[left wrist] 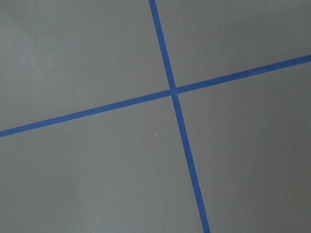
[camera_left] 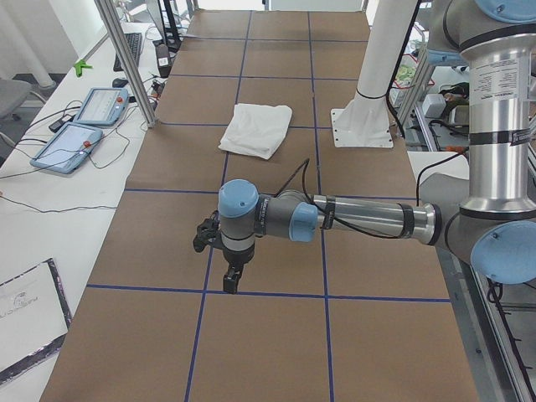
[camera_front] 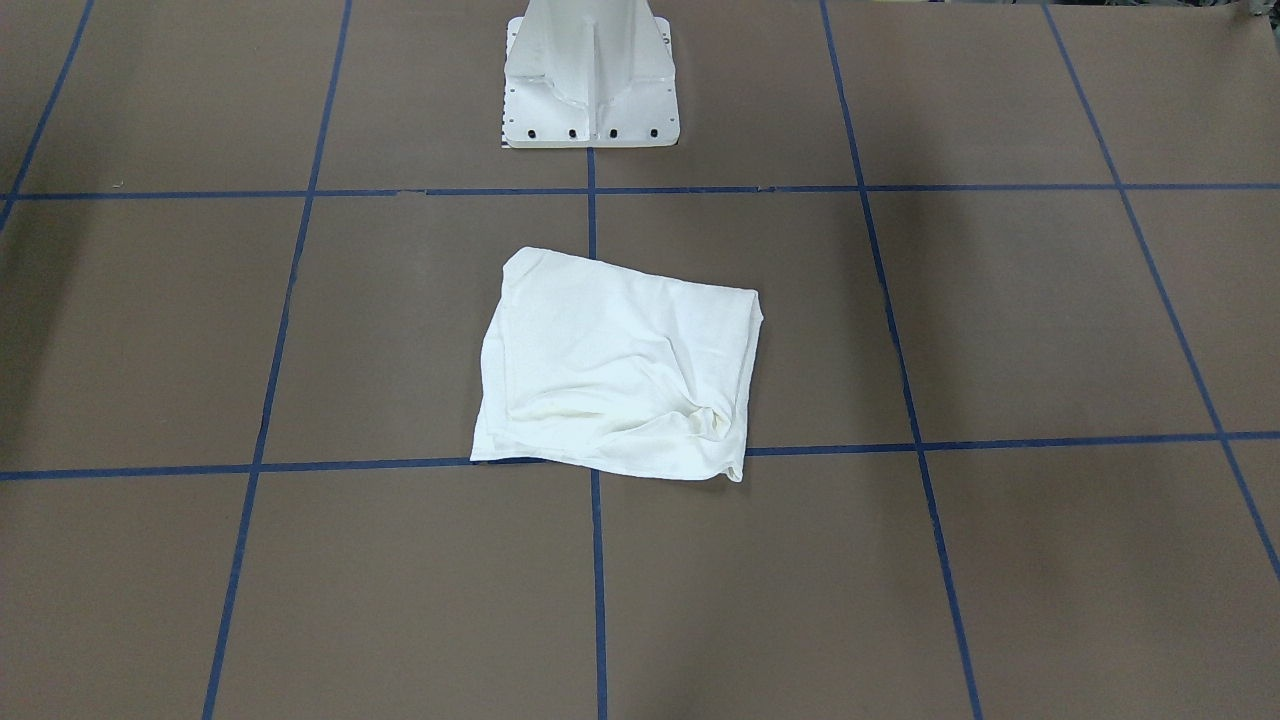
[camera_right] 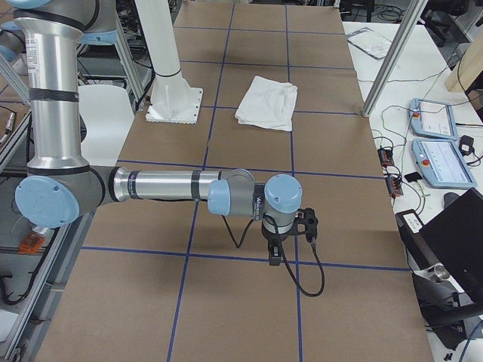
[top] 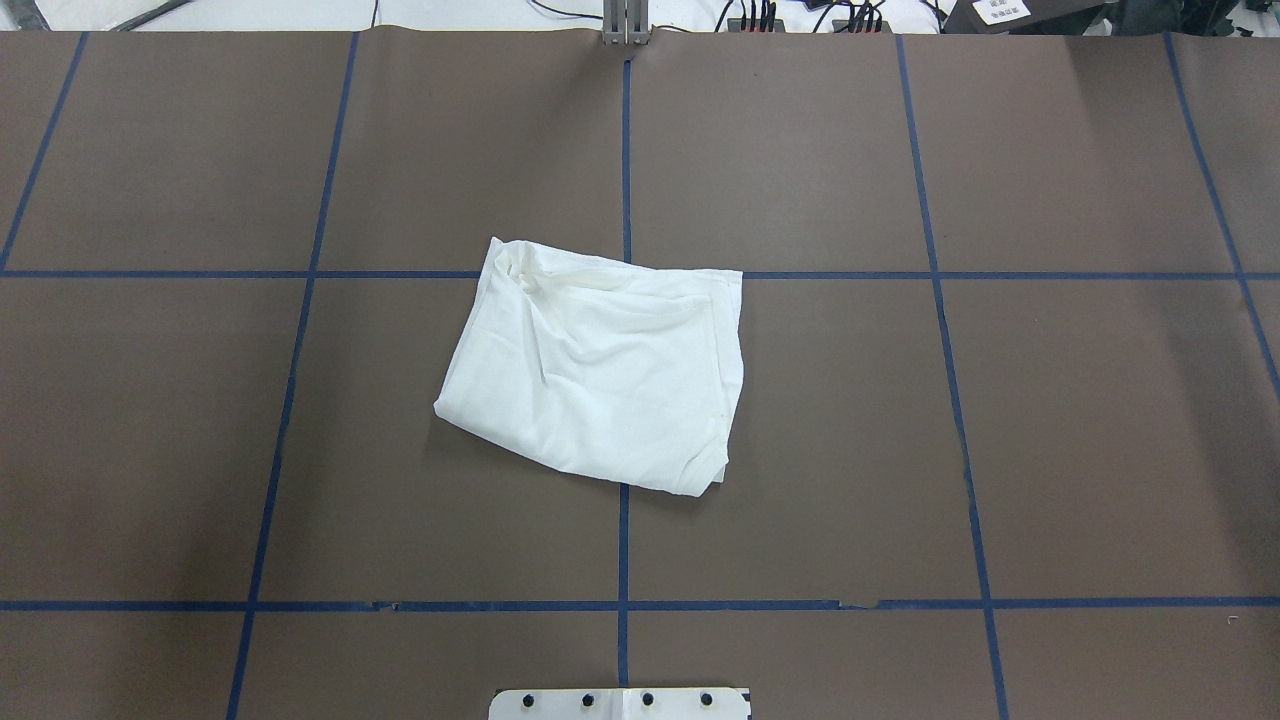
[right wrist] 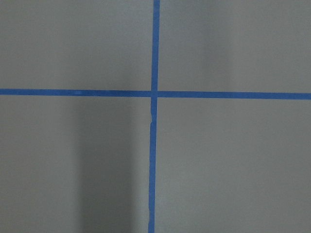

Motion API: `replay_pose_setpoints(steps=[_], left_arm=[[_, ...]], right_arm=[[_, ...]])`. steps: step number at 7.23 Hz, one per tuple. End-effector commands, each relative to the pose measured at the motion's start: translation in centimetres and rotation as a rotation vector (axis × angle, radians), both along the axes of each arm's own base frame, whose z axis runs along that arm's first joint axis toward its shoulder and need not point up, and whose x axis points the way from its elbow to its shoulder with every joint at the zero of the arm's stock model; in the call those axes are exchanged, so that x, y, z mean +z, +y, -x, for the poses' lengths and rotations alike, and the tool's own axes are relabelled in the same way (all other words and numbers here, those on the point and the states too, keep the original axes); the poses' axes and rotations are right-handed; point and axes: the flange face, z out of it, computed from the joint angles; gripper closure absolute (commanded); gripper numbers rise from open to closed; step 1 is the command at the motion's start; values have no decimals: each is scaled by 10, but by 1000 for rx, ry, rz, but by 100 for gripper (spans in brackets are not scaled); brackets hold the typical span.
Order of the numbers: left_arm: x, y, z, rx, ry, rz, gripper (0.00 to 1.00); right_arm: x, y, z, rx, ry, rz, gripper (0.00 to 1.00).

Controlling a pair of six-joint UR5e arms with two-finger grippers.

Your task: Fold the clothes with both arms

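Folded white shirt [top: 600,370] is seen lying rumpled at the middle of the brown table [top: 1100,450], over a crossing of blue tape lines [top: 625,150]. The left gripper [camera_left: 232,282] and right gripper [camera_right: 275,259] are held well above opposite table ends, well apart from it. Their opening cannot be told.

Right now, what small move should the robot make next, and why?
Probably swing the left arm toward the shirt to smooth its bunched corner. It lies folded in a rough rectangle, but that far-left corner is rumpled, and the right arm hovers well away too.
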Motion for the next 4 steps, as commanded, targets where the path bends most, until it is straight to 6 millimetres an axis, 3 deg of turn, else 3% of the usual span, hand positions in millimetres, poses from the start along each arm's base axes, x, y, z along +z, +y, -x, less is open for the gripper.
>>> replay_pose_setpoints(steps=[1,4], left_arm=[[7,3,3,14,29,13,0],[10,5,1,16,66,21,0]], right_arm=[[4,8,-13,32,-28,24,0],[17,47,-19,54,-33,51,0]])
